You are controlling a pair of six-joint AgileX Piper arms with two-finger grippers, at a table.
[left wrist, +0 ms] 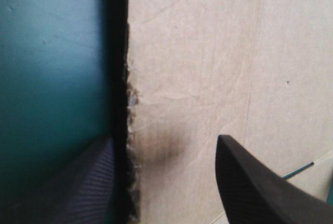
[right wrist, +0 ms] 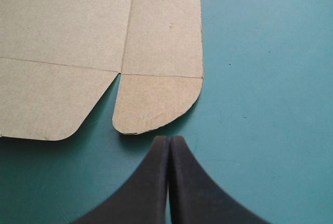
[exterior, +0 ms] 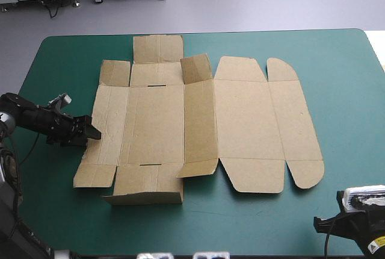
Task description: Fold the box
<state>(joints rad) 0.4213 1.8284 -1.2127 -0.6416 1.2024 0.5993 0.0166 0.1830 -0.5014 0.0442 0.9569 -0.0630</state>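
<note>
The brown box (exterior: 240, 120) lies as a cut sheet spread across the middle of the table. A few flaps are lifted a little: one at the far side (exterior: 196, 68) and one along the near edge (exterior: 144, 196). My left gripper (exterior: 93, 131) is at the sheet's left edge. In the left wrist view it (left wrist: 164, 140) is open, its fingers straddling the frayed board edge (left wrist: 130, 104), one over the board and one on the cover side. My right gripper (exterior: 319, 223) sits near the table's front right corner. It (right wrist: 169, 139) is shut, just short of the rounded corner flap (right wrist: 156, 101).
The teal-green cover (exterior: 349, 90) shows all round the sheet, widest on the right. The table's front edge runs close to my right gripper. A slot (exterior: 155, 84) and crease lines mark the left panels.
</note>
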